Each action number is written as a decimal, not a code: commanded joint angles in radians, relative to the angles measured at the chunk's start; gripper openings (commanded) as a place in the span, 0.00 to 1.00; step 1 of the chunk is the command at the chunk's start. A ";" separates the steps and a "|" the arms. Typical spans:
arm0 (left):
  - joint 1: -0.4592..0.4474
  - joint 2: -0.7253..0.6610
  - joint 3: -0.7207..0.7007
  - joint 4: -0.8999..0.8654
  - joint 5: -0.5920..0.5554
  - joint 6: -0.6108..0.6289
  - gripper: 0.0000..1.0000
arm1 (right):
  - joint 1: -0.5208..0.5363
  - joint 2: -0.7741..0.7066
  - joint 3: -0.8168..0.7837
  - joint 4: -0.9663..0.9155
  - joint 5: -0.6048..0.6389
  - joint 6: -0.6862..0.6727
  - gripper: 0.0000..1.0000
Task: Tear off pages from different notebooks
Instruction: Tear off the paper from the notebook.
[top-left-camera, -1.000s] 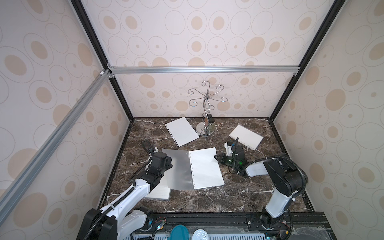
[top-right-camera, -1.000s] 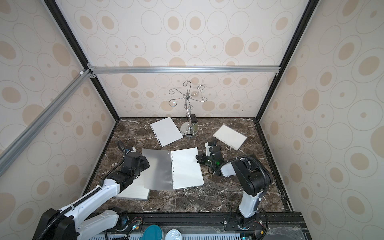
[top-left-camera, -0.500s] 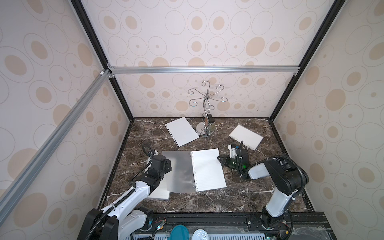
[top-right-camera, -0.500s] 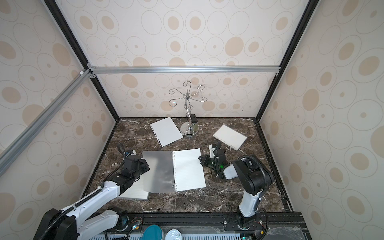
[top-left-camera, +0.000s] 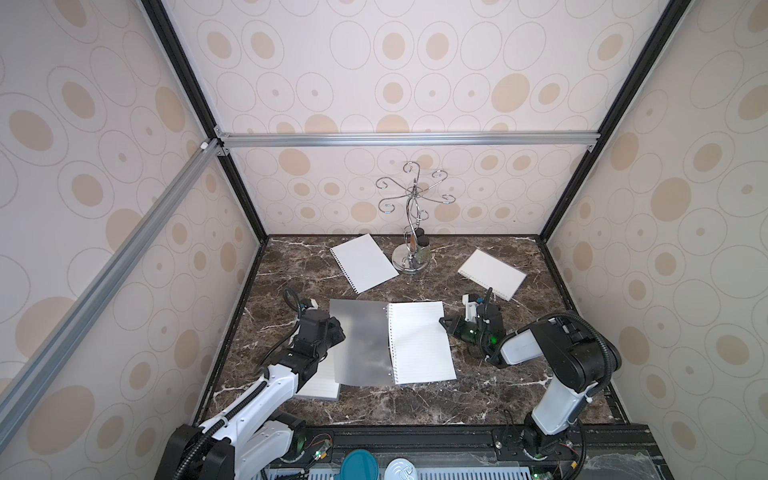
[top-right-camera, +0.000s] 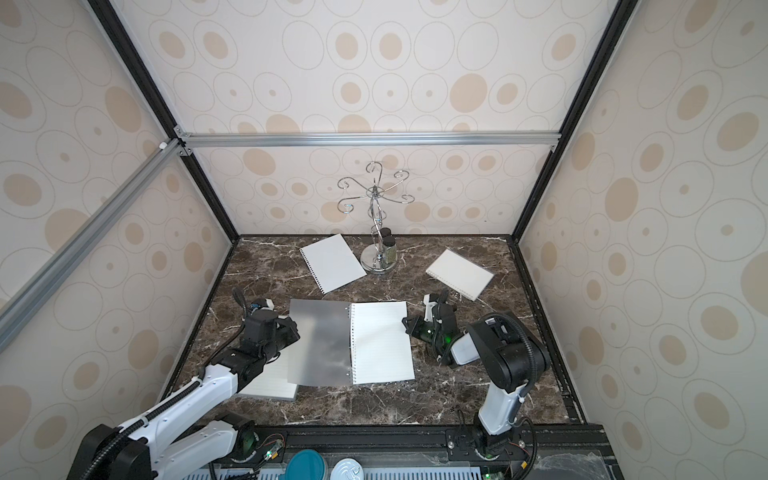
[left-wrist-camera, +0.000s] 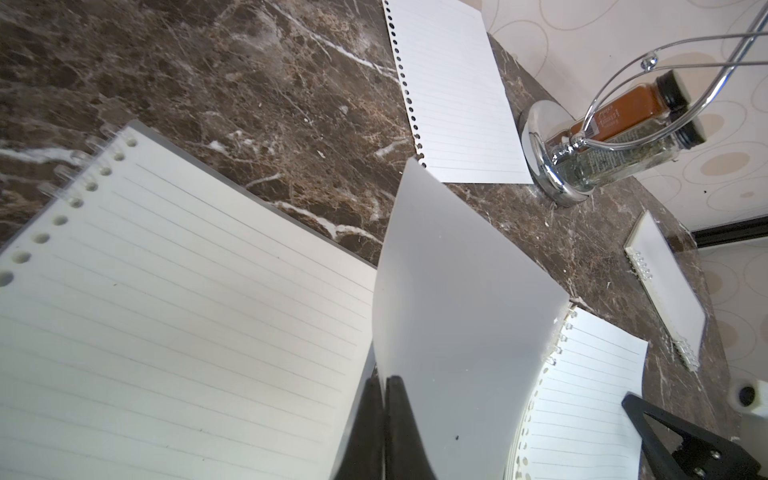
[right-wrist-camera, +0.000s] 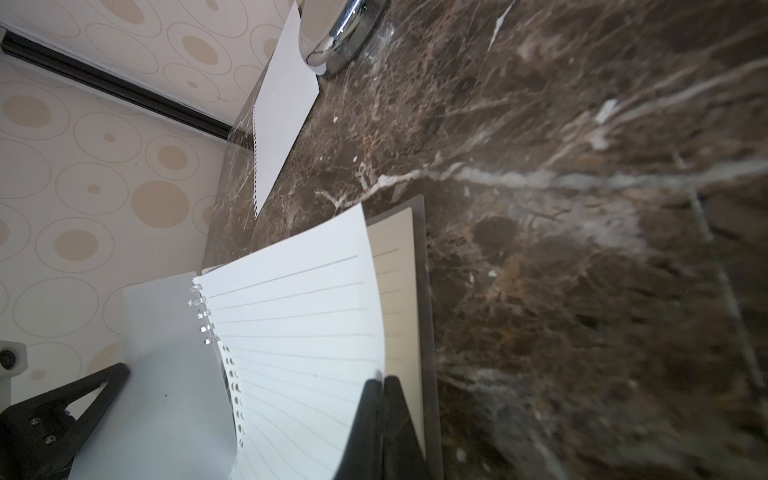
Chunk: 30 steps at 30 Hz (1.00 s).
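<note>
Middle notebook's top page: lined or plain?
Lined: the page is white with thin grey rules, clearest in the right wrist view.

Right tool (top-left-camera: 443, 322) gripping the top page (top-left-camera: 419, 345) pulled slightly toward its own side and nearer the front, open notebook (top-left-camera: 360, 340) dragged along the same way, now lying squarer on the counter (top-left-camera: 415, 403)

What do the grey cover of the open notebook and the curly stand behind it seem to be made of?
Grey cover: probably frosted translucent plastic, matte; it curves smoothly without creasing. Stand: apparently chromed metal wire, glossy; its round base mirrors the surroundings.
</note>
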 joint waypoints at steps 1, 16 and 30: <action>0.043 -0.016 -0.010 -0.016 -0.126 0.015 0.00 | -0.057 -0.012 -0.032 0.001 0.145 0.014 0.00; 0.053 -0.008 -0.011 -0.003 -0.119 0.029 0.00 | -0.092 -0.023 -0.087 0.021 0.211 0.081 0.00; 0.058 -0.023 -0.006 0.017 -0.108 0.050 0.00 | -0.107 -0.155 -0.109 -0.070 0.281 0.013 0.00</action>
